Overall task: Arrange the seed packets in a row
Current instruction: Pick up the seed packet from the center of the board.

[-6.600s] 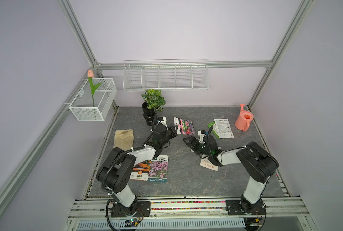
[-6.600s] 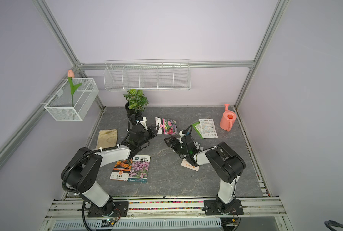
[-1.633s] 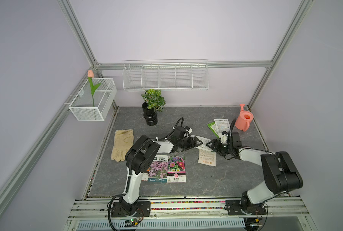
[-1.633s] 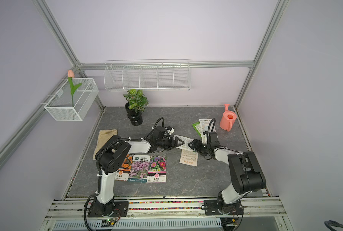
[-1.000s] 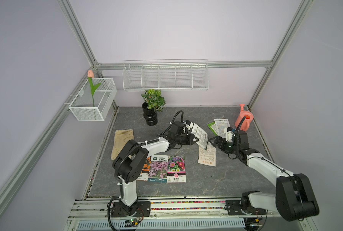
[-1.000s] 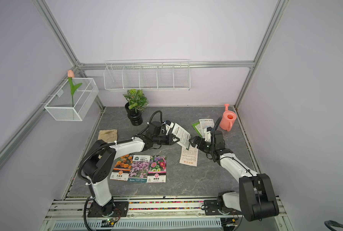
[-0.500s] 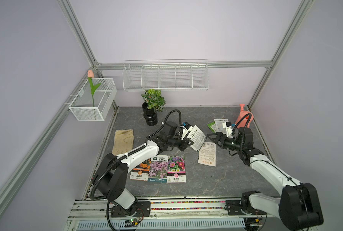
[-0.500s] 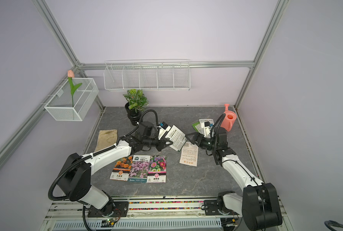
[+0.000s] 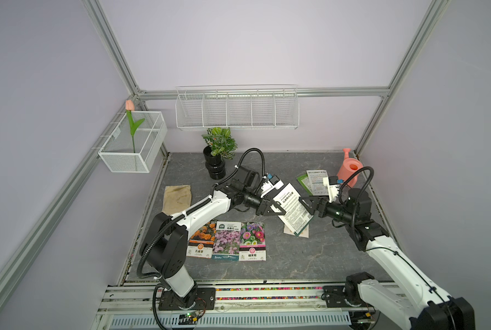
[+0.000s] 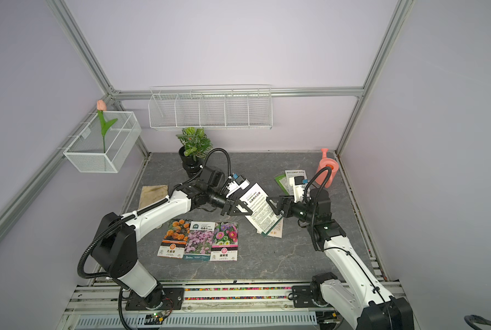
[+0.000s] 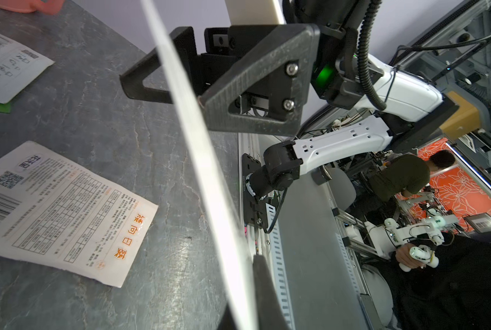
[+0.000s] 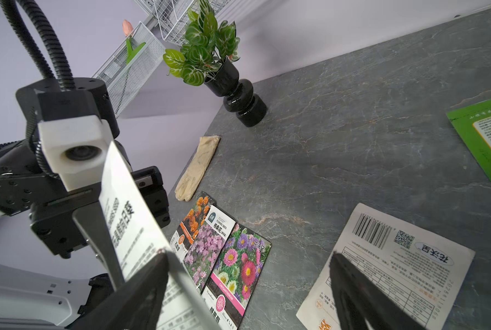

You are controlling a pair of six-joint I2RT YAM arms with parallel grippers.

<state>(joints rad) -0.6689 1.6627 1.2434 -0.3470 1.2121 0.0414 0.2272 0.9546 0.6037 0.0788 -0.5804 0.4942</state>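
Note:
My left gripper [image 9: 281, 211] [image 10: 248, 211] is shut on a white-backed seed packet [image 9: 293, 208] [image 10: 260, 210], holding it tilted above the table's middle. The packet shows edge-on [image 11: 198, 148] in the left wrist view. My right gripper [image 9: 303, 202] [image 12: 247, 257] is open, its jaws straddling that packet's opposite edge [image 12: 127, 217]. Three packets lie face up in a row at the front: orange [image 9: 203, 238], pink [image 9: 227, 240], mixed flowers [image 9: 253, 241]. A face-down packet [image 9: 295, 233] [image 11: 61, 211] lies under the held one. Two overlapping packets [image 9: 315, 180] lie back right.
A beige glove [image 9: 177, 198] lies at the left edge. A potted plant [image 9: 215, 165] stands at the back. A pink watering can [image 9: 350, 170] sits in the back right corner. Wire baskets [image 9: 235, 108] hang on the walls.
The left arm has carried the white-backed packet a little forward and to the right. The right gripper has come in until its open jaws straddle the packet's edge.

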